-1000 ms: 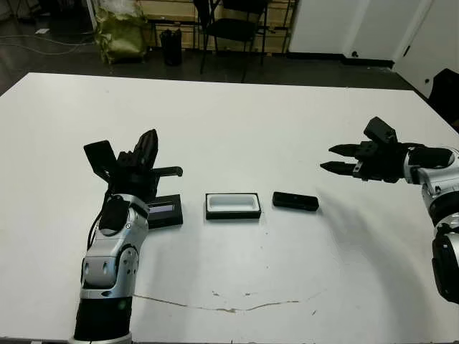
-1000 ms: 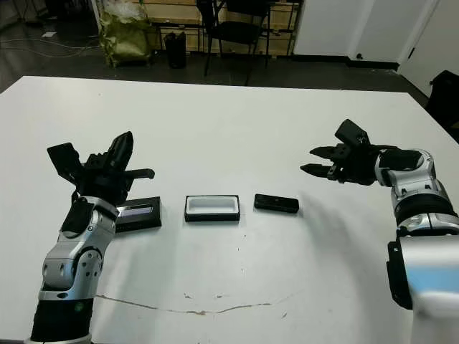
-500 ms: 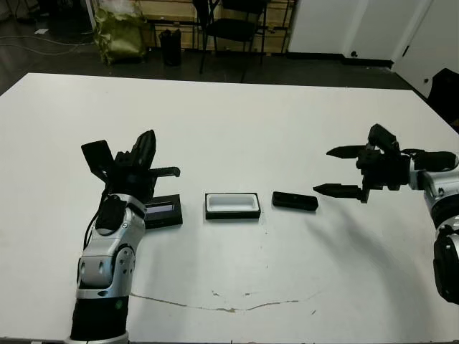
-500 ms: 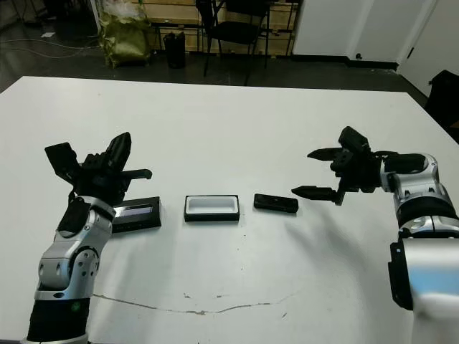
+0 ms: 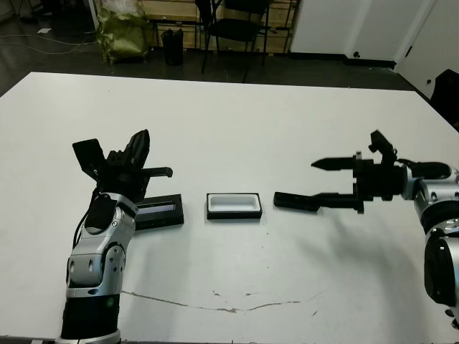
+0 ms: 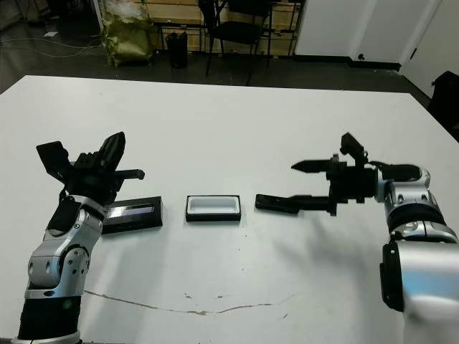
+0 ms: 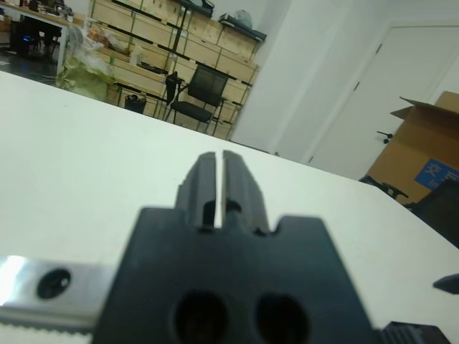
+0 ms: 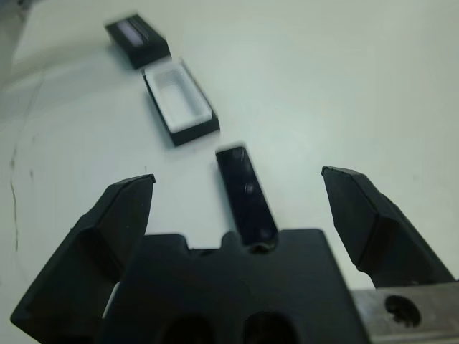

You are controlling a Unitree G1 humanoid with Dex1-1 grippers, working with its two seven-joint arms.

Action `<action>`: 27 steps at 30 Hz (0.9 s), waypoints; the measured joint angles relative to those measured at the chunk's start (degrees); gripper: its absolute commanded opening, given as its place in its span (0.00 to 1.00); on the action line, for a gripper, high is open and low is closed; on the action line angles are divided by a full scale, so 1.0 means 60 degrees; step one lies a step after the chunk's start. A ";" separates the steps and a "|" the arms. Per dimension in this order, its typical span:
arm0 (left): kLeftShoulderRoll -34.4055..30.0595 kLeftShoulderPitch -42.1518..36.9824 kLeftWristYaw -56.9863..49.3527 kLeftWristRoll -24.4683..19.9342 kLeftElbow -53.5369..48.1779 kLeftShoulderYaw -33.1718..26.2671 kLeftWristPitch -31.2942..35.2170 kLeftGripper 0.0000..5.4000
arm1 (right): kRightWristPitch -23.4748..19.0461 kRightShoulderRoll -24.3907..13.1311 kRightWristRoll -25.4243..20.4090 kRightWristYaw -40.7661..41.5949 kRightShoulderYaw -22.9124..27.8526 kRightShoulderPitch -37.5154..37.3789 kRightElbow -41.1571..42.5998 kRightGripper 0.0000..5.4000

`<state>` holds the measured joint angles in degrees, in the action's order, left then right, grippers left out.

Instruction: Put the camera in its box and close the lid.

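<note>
The camera (image 5: 295,201) lies flat on the white tabletop (image 5: 237,129), just right of the box (image 5: 233,206) and apart from it; its long axis runs left to right; nothing grips it. The box sits open at mid-table, white lining up; the lid (image 5: 159,213) lies flat to the box's left, pale strip up, a small gap between them; the three form one row.

Right hand (image 5: 320,180): forearm extended level from the right edge toward the table centre; fingers spread wide, one above the other in the head views; the lower fingertip (image 5: 324,198) is over or at the camera's right end, contact cannot be told; the upper finger points left, well above the tabletop. In the right wrist view the camera (image 8: 246,192) lies lengthwise between the two spread fingers (image 8: 122,215), one end near the hand's body; the box (image 8: 179,102) and lid (image 8: 138,41) lie beyond it in line.

Left hand (image 5: 147,154): arm rises from the near left edge, elbow bent, forearm reaching forward, about level; hand raised above and behind the lid, not touching it; in the left wrist view its fingers (image 7: 203,188) stand pressed close, a thin slit between them, holding nothing.
</note>
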<state>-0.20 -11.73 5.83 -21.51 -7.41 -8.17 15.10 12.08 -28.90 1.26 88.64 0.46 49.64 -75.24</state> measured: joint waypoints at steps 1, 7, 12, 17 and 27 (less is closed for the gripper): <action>0.0005 -0.0001 0.0006 -0.0002 0.0000 0.0003 0.0000 0.00 | 0.0001 0.0007 0.0131 -0.0113 -0.0062 -0.0002 -0.0026 0.99; 0.0007 -0.0001 0.0021 -0.0002 0.0004 -0.0005 -0.0006 0.00 | 0.0245 0.0227 0.0917 -0.0802 -0.0621 -0.0141 -0.0123 1.00; 0.0009 -0.0001 0.0021 0.0000 0.0005 -0.0014 -0.0009 0.00 | 0.0489 0.0329 0.0961 -0.0727 -0.0651 -0.0141 -0.0125 0.98; 0.0012 -0.0001 0.0021 0.0039 0.0007 -0.0001 -0.0019 0.00 | 0.0504 0.0331 0.0989 -0.0566 -0.0683 -0.0141 -0.0127 1.00; 0.0020 -0.0001 0.0043 0.0062 0.0014 0.0003 -0.0055 0.00 | -0.0027 0.0526 0.0505 -0.0001 -0.0172 -0.0150 -0.0164 0.67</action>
<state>-0.08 -11.73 6.09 -21.14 -7.33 -8.16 14.77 11.92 -25.74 4.29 88.63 -0.58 48.74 -76.23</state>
